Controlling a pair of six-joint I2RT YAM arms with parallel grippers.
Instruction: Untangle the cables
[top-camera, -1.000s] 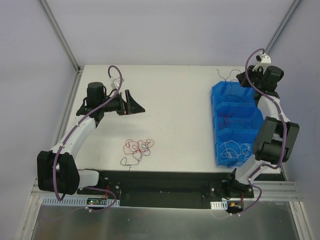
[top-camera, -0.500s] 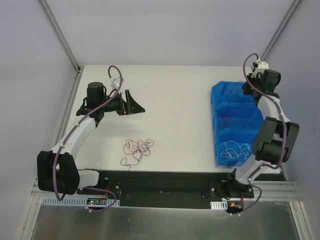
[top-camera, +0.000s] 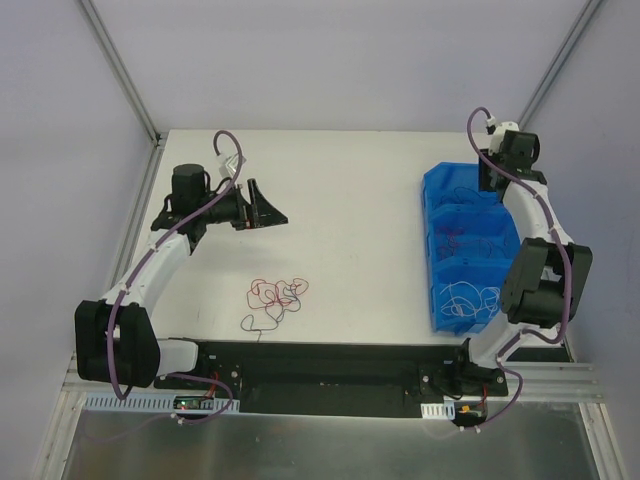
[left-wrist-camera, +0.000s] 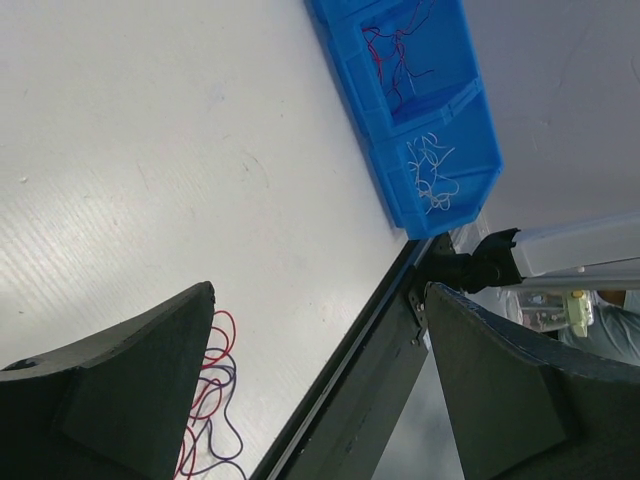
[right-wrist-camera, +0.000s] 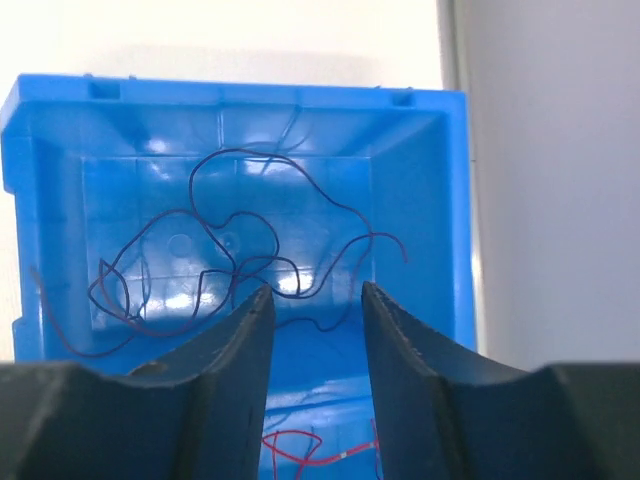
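The clump of cables (top-camera: 278, 295), red and dark strands knotted up, lies on the tabletop (top-camera: 350, 200) close to the near edge, just by the black rail (top-camera: 330, 360). My left gripper (top-camera: 272, 208) hangs above the tabletop, well apart from the clump, with its fingers wide apart and nothing in them. My right gripper (right-wrist-camera: 313, 292) hangs over the far blue bin (right-wrist-camera: 240, 88), fingers a little apart, and I see nothing between them. Some dark cables (right-wrist-camera: 230, 270) lie loose in that bin. I think a few things could go wrong. These wires are so thin that the fingers may close and catch nothing. If I pull one strand hard, the knot may get tighter, or the whole clump may slide off the near edge. The curly dark cables could also hook on my right gripper and lift back out of the bin. The tabletop is white, flat and smooth. Pale walls (top-camera: 300, 60) and metal posts (top-camera: 120, 70) stand around it.
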